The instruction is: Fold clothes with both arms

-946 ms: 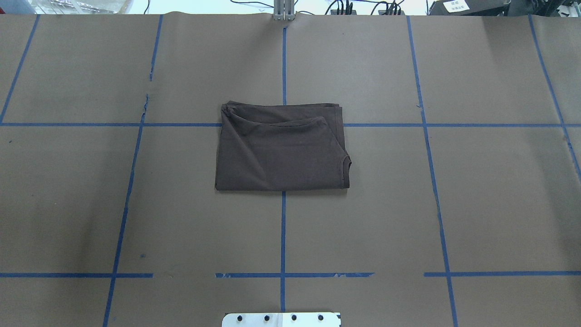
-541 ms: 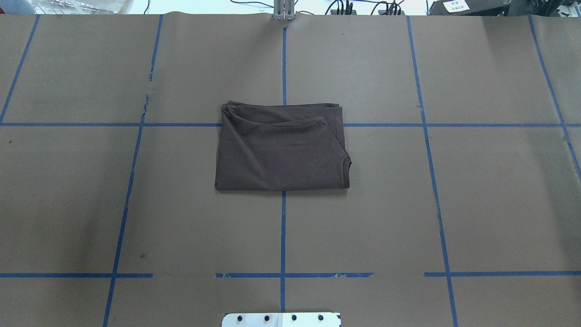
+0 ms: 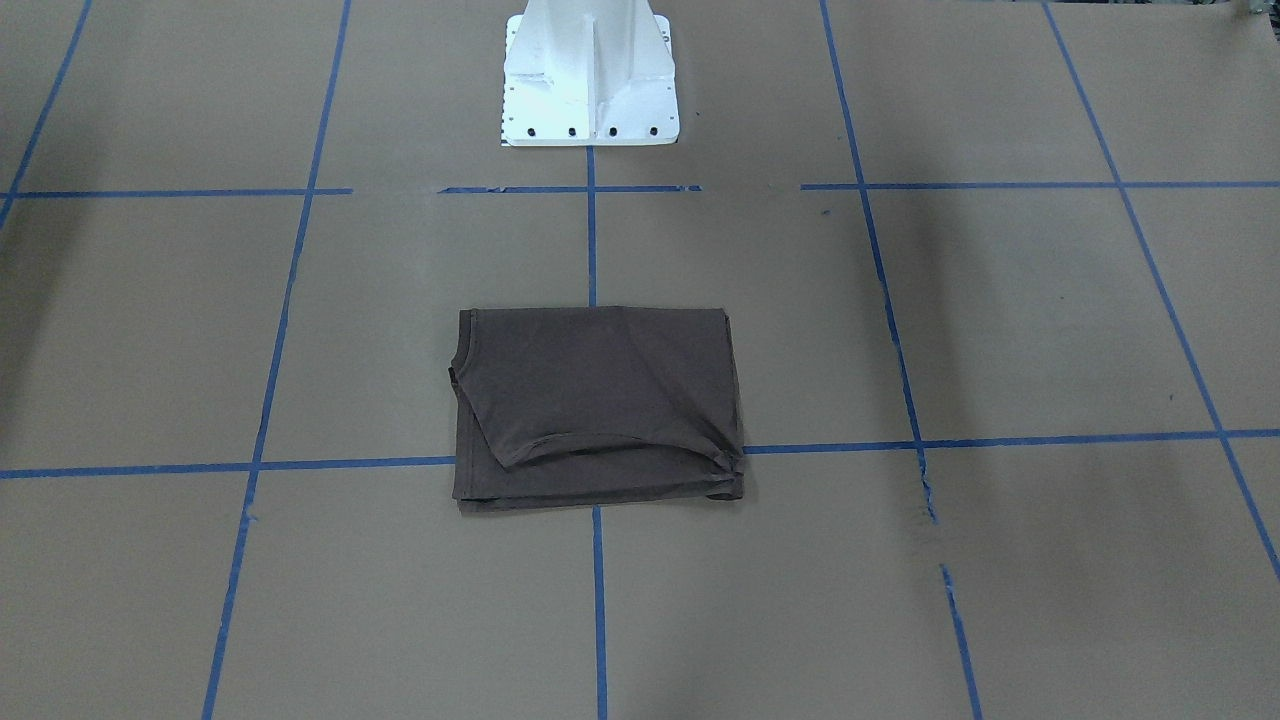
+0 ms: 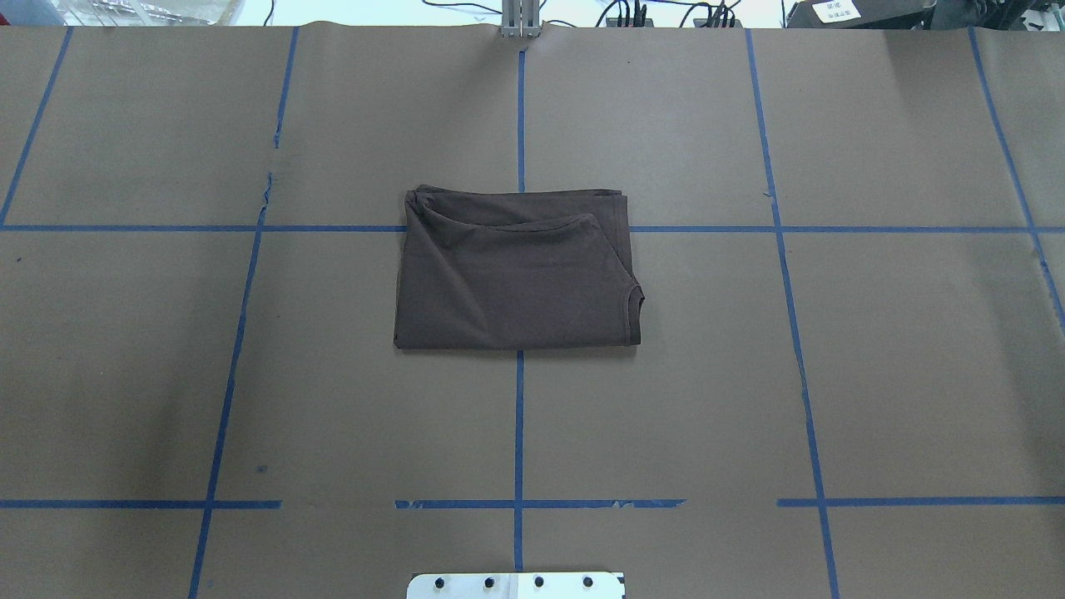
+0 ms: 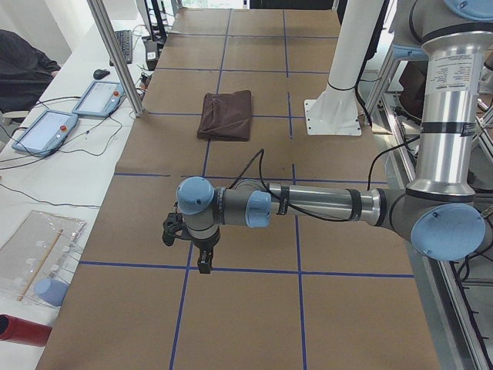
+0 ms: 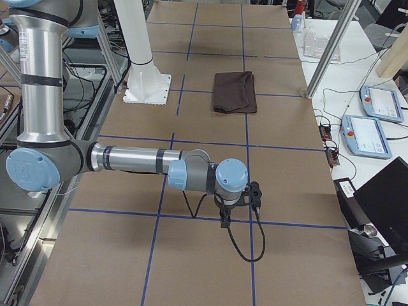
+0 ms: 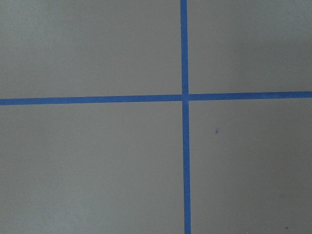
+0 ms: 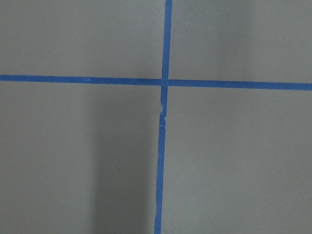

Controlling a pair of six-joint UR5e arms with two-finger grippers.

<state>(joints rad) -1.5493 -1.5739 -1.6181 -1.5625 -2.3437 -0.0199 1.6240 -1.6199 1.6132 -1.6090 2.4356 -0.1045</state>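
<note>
exterior front-facing view: one t-shirt [image 3: 598, 400], folded into a flat rectangle, lies on the brown paper table [image 3: 1000, 320]. it sits right over a crossing of the blue tape lines [image 3: 590, 240], a little way out from the one white pedestal [image 3: 588, 75].

overhead exterior view: that single t-shirt [image 4: 516, 279] is at the table's middle, with one sleeve hem showing at its right edge and a curved fold across its far part.

exterior left view: one arm is near me, the left arm [image 5: 323, 204], reaching high over the table. its left gripper [image 5: 204, 264] points down well above a tape line. the t-shirt [image 5: 226, 114] lies well apart from it, further along the table, near the pedestal. i cannot tell whether the fingers stand wide or narrow.

exterior right view: one near arm, the right arm [image 6: 127, 159], with the right gripper [image 6: 224, 220] pointing down well above a tape line. the t-shirt [image 6: 234, 92] is well apart beyond it. from here i cannot tell the spread of those fingers either.

left and right wrist-mounted views: each shows brown paper with one tape crossing.
</note>
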